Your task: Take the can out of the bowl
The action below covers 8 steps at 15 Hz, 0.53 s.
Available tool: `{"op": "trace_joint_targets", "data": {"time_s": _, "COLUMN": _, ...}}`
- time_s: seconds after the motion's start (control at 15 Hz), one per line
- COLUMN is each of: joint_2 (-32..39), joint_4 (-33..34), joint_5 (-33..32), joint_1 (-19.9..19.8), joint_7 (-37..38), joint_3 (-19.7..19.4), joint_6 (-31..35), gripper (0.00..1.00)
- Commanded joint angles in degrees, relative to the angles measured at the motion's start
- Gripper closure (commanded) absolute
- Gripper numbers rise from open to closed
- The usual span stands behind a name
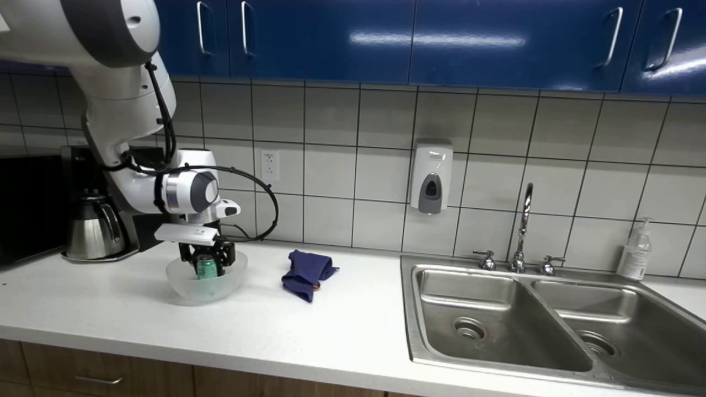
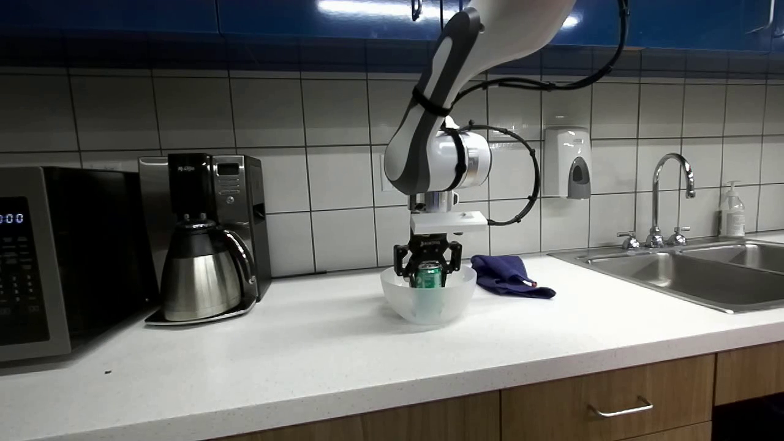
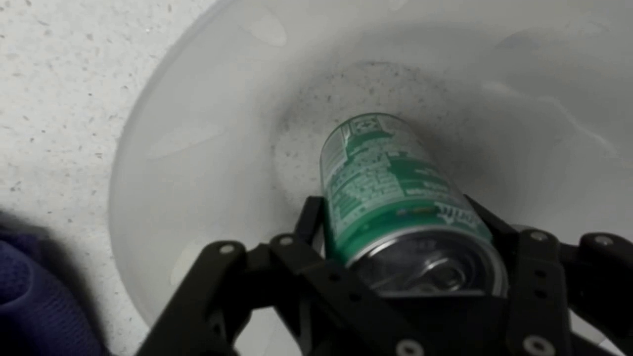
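The green can (image 1: 207, 269) stands inside a translucent white bowl (image 1: 182, 284) on the counter. In an exterior view the can (image 2: 429, 274) shows above the rim of the bowl (image 2: 399, 296), and its lower part is blurred through the wall. In the wrist view the can (image 3: 385, 173) has its pull-tab top toward the camera, and the bowl (image 3: 193, 123) surrounds it. My gripper (image 3: 393, 205) points down into the bowl, with a black finger against each side of the can near its top. It also shows in both exterior views (image 1: 208, 267) (image 2: 429, 282).
A dark blue cloth (image 2: 508, 277) lies beside the bowl. A coffee maker with a steel carafe (image 2: 202, 272) and a microwave (image 2: 24, 263) stand along the wall. A double sink (image 1: 496, 309) is set into the counter. A soap dispenser (image 1: 432, 175) hangs on the tiles.
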Motion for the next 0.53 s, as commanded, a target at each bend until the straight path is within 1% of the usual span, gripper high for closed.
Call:
{"op": "trace_joint_targets", "data": {"time_s": 0.0, "joint_2": -0.3, "joint_4": 0.2, "joint_5": -1.2, "joint_1": 0.1, "joint_7": 1.1, "joint_3": -0.3, "joint_6": 0.2, "gripper": 0.58}}
{"op": "trace_joint_targets", "data": {"time_s": 0.2, "joint_2": -1.1, "joint_4": 0.7, "joint_5": -1.0, "joint_1": -0.2, "joint_7": 1.2, "joint_3": -0.4, "joint_6": 0.0, "gripper": 0.58}}
{"op": "trace_joint_targets", "data": {"time_s": 0.47, "joint_2": -2.2, "joint_4": 2.8, "joint_5": -0.2, "joint_1": -1.3, "joint_7": 0.5, "joint_3": -0.2, "joint_6": -2.4, "gripper": 0.58}}
